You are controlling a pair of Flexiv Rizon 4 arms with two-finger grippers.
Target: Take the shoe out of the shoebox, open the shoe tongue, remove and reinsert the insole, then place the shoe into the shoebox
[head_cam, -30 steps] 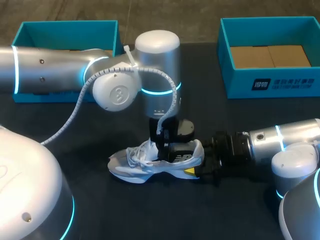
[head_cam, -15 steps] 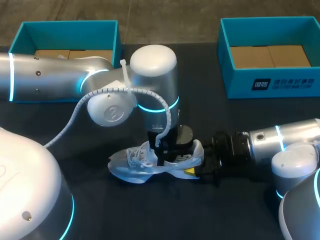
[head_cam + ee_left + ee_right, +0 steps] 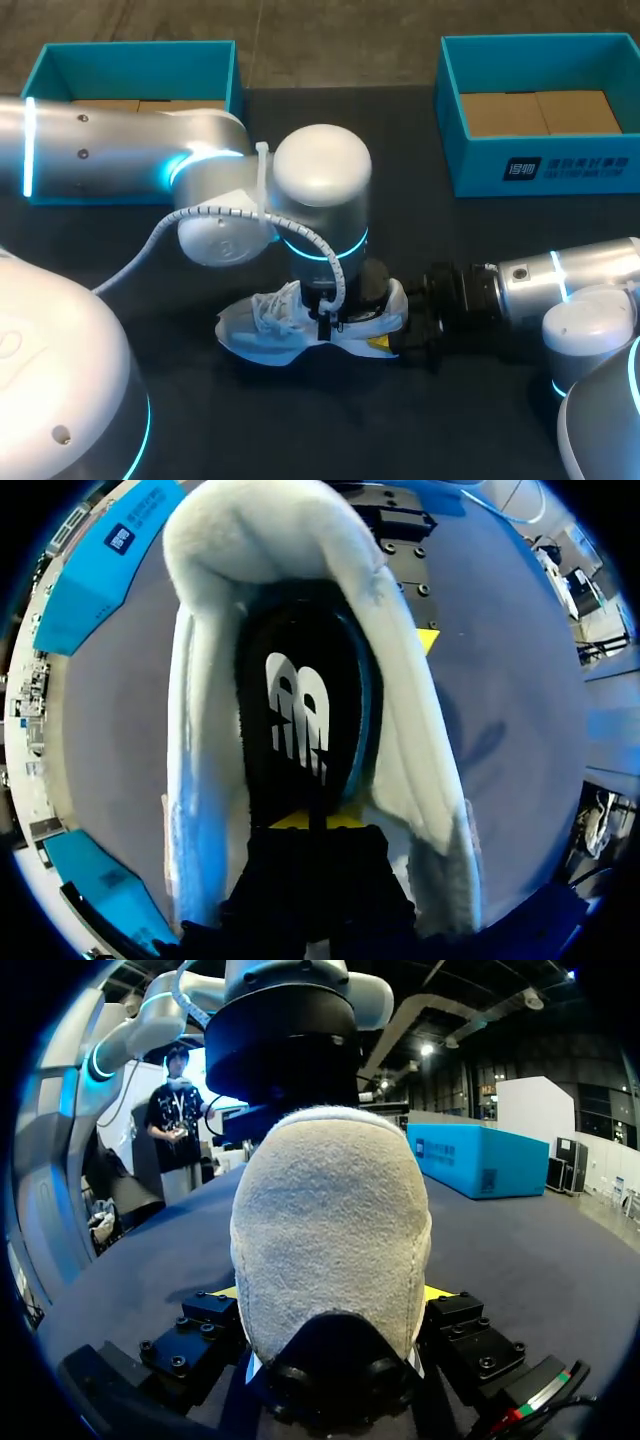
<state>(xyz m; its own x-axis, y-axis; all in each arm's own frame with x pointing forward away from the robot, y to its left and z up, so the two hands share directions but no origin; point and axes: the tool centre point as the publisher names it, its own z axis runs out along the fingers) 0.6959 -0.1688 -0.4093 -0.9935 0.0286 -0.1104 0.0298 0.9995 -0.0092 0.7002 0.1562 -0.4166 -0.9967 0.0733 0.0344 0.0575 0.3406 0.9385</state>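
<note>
Head view: the shoe (image 3: 250,335) lies on its sole mid-desk (image 3: 330,430), toe toward 9 o'clock. Left wrist view: my left tool (image 3: 315,821) is down inside it, tips pressed together at the black insole (image 3: 300,710). Right wrist view: my right tool (image 3: 330,1295) pinches the shoe's heel from both sides.

A matte black table (image 3: 250,420) carries an open teal cardboard shoebox with a brown floor (image 3: 140,55) at about ten o'clock. A second teal shoebox of the same kind (image 3: 480,165) stands at about two o'clock, well apart from the first. A white lace-up sneaker (image 3: 255,338) lies near the middle, just toward six, with its toe pointing to nine o'clock; its heel end seems to rest on the table too, though it is mostly hidden.
</note>
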